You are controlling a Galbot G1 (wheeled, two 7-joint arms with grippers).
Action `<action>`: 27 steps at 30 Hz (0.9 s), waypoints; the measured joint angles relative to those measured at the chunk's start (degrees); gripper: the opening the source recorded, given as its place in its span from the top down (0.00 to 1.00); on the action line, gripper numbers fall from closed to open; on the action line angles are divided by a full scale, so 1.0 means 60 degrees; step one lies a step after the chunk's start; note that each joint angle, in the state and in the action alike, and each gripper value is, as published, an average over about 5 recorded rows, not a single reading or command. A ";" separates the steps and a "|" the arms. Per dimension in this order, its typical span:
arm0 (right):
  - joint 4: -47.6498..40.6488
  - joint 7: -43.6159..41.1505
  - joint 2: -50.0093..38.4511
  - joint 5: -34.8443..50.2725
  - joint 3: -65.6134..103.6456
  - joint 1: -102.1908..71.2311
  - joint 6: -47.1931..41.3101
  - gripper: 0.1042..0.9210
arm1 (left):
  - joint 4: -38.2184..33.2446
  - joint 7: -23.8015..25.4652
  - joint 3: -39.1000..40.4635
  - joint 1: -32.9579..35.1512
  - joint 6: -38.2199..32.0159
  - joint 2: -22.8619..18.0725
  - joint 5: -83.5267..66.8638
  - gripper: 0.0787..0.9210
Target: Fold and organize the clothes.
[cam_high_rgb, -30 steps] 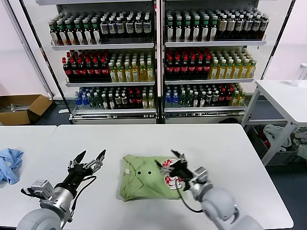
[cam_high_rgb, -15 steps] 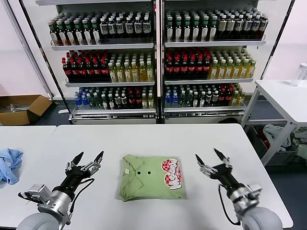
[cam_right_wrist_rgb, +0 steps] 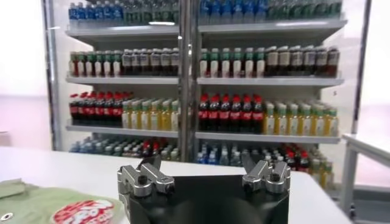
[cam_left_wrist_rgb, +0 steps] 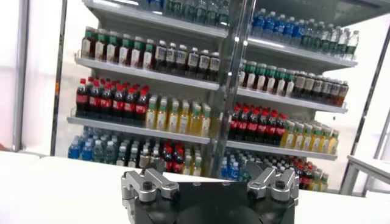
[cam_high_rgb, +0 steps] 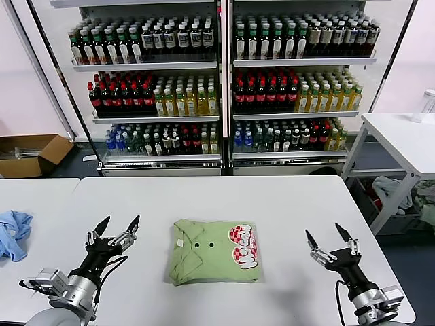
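- Nearest the camera, the left gripper (cam_high_rgb: 113, 227) hovers above the white desk (cam_high_rgb: 285, 204), its fingers (cam_high_rgb: 102, 225) spread apart and grasping nothing, well to the left of the garment
- On the opposite side, the right gripper (cam_high_rgb: 329, 240) hangs over the desk's right portion with its fingers likewise released and empty, clear of the cloth
- Between the two arms lies the polo shirt (cam_high_rgb: 215, 252), light green, flat on the desk in a compact rectangle, collar and two dark buttons to its left, the red-and-white logo (cam_high_rgb: 245, 246) facing up at its right edge
- A light blue cloth (cam_high_rgb: 13, 232) sits crumpled on the adjoining desk at far left, well apart from the work
- Behind the desk, a drinks cooler (cam_high_rgb: 221, 81) stands stocked with rows of bottles
- The folding appears essentially complete, and the step in hand looks like the close of the fold
- The next move is a retreat, with both grippers drawing farther back from the shirt so as not to disturb the layers
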 measured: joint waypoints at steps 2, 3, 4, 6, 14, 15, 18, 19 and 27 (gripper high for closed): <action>0.0044 -0.0004 0.0078 -0.0058 0.0106 -0.0062 0.0024 0.12 | 0.0017 0.0069 -0.0073 0.0028 -0.0078 -0.0050 0.0107 0.12; 0.0059 -0.0007 0.0113 -0.0083 0.0142 -0.0088 0.0031 0.12 | 0.0024 0.0097 -0.0103 0.0037 -0.0111 -0.0073 0.0158 0.12; 0.0069 -0.0009 0.0143 -0.0107 0.0168 -0.0109 0.0036 0.12 | 0.0030 0.0120 -0.0127 0.0046 -0.0139 -0.0097 0.0204 0.12; 0.0080 -0.0012 0.0193 -0.0153 0.0208 -0.0142 0.0047 0.12 | 0.0034 0.0162 -0.0162 0.0065 -0.0184 -0.0154 0.0278 0.12; 0.0160 -0.0028 0.0312 -0.0326 0.0433 -0.0249 -0.0029 0.12 | 0.0112 0.0403 -0.0355 0.0157 -0.0389 -0.0287 0.0447 0.12; 0.0160 -0.0036 0.0328 -0.0344 0.0467 -0.0265 -0.0057 0.12 | 0.0125 0.0437 -0.0390 0.0175 -0.0416 -0.0298 0.0462 0.12; 0.0159 -0.0062 0.0369 -0.0389 0.0568 -0.0324 -0.0138 0.12 | 0.0150 0.0549 -0.0503 0.0238 -0.0492 -0.0339 0.0496 0.12; 0.0158 -0.0069 0.0381 -0.0404 0.0601 -0.0338 -0.0164 0.12 | 0.0153 0.0587 -0.0537 0.0259 -0.0512 -0.0355 0.0504 0.12; 0.0165 -0.0109 0.0498 -0.0529 0.0818 -0.0371 -0.0343 0.12 | 0.0192 0.0817 -0.0606 0.0332 -0.0611 -0.0447 0.0613 0.12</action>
